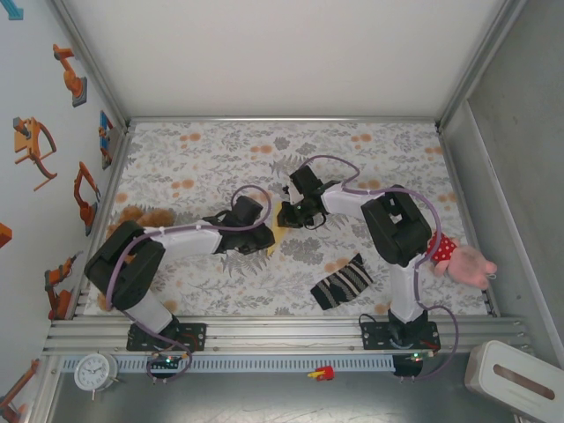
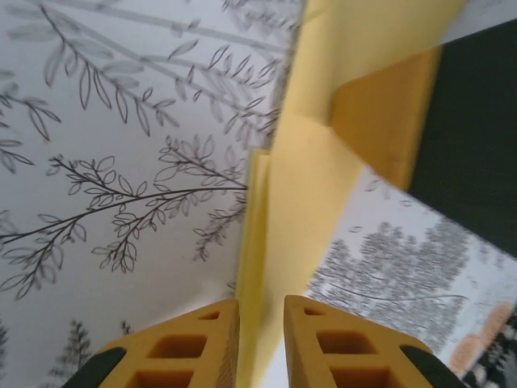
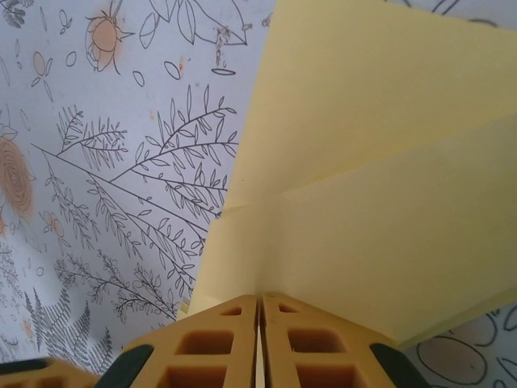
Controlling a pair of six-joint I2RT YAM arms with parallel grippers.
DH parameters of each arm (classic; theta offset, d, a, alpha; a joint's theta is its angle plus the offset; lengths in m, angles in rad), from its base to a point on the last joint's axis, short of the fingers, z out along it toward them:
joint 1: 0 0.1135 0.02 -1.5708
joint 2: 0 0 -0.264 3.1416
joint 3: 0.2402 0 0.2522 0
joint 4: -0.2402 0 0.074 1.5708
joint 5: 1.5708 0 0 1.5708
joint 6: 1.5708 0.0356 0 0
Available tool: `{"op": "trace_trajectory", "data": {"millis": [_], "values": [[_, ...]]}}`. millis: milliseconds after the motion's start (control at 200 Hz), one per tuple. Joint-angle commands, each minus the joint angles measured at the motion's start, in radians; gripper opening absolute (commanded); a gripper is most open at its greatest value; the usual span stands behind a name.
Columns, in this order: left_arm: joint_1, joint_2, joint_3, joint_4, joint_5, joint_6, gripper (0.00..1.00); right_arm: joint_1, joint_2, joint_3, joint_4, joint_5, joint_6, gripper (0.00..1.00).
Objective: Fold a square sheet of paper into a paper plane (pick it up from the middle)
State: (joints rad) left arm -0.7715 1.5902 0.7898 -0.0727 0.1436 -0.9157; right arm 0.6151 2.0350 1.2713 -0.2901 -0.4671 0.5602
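Centre of the bench: the right gripper (image 3: pixel 258 305) has its jaws pinched tight on one edge of the yellow paper (image 3: pixel 363 202). The left gripper (image 2: pixel 261 311) has its jaws narrow, with a folded edge of the same paper standing between them. The paper is creased, with a flap laid slantwise across it, and sits between the two arms just short of the middle of the flowered bench (image 1: pixel 220 150). The left arm reaches in from seven o'clock and the right from five o'clock.

From where I stand, the job looks to be in mid-fold: a crease is made but no pointed dart yet. The next move seems to call for one grip to hold firm while the other carries its edge over to the crease line and presses it flat, gently, since paper this thin would buckle or tear.

A striped sock (image 1: pixel 342 282) lies at five o'clock from the paper, near but apart. A pink soft toy (image 1: pixel 463 260) lies at four o'clock by the bench's edge.
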Motion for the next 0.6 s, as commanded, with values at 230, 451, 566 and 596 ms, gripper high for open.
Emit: {"op": "trace_trajectory", "data": {"millis": [230, 451, 566, 596], "values": [[0.029, 0.001, 0.077, 0.093, 0.116, 0.061, 0.13, 0.001, 0.043, -0.005, -0.073, 0.078, 0.018, 0.09], [0.028, 0.091, 0.091, 0.085, 0.136, 0.05, 0.05, 0.002, 0.048, -0.001, -0.073, 0.073, 0.023, 0.08], [0.031, 0.124, 0.093, 0.087, 0.149, 0.049, 0.04, 0.002, 0.052, 0.001, -0.076, 0.071, 0.023, 0.07], [0.032, 0.131, 0.096, 0.09, 0.155, 0.05, 0.04, 0.002, 0.052, 0.001, -0.076, 0.071, 0.022, 0.07]]}}
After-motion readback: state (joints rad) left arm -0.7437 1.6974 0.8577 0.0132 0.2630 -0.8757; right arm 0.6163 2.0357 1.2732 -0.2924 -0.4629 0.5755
